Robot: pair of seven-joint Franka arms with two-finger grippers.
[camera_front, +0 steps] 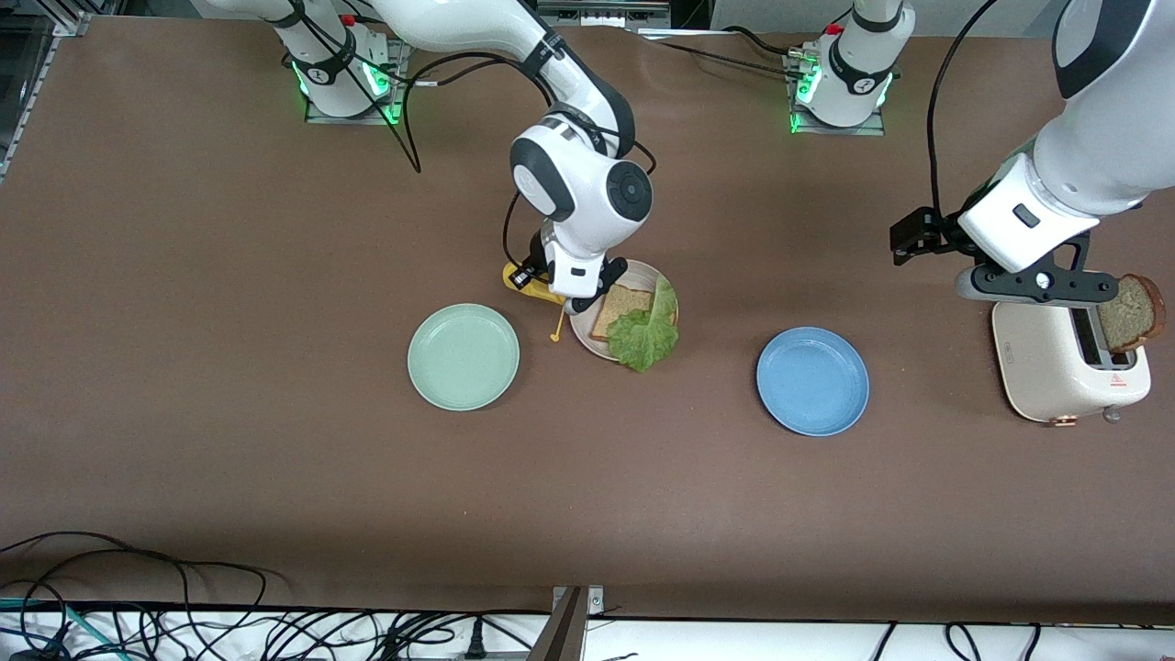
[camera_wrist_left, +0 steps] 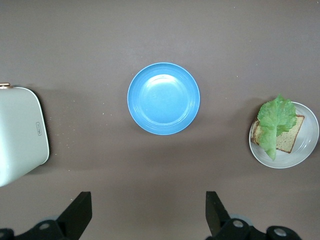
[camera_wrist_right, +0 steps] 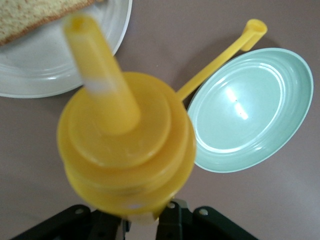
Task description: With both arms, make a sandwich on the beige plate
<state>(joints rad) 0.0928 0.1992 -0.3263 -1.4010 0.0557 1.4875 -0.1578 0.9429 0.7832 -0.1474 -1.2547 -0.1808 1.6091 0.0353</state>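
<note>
The beige plate [camera_front: 584, 338] holds one brown bread slice [camera_front: 622, 305] with a green lettuce leaf [camera_front: 645, 336] draped over it and hanging past the rim. My right gripper [camera_front: 562, 286] is shut on a yellow squeeze bottle [camera_wrist_right: 125, 150] at the plate's edge toward the right arm's end. The bottle's nozzle [camera_wrist_right: 97, 75] points toward the plate [camera_wrist_right: 60, 70], and its cap [camera_wrist_right: 256, 27] hangs loose on a tether. A second bread slice [camera_front: 1131, 314] sticks out of the toaster [camera_front: 1056, 372]. My left gripper [camera_front: 1042, 286] hangs open and empty high above the table; its fingers [camera_wrist_left: 77, 212] show wide apart.
A mint-green plate [camera_front: 464, 356] lies beside the beige plate toward the right arm's end. A blue plate [camera_front: 812, 380] lies between the beige plate and the toaster. Cables run along the table's edge nearest the front camera.
</note>
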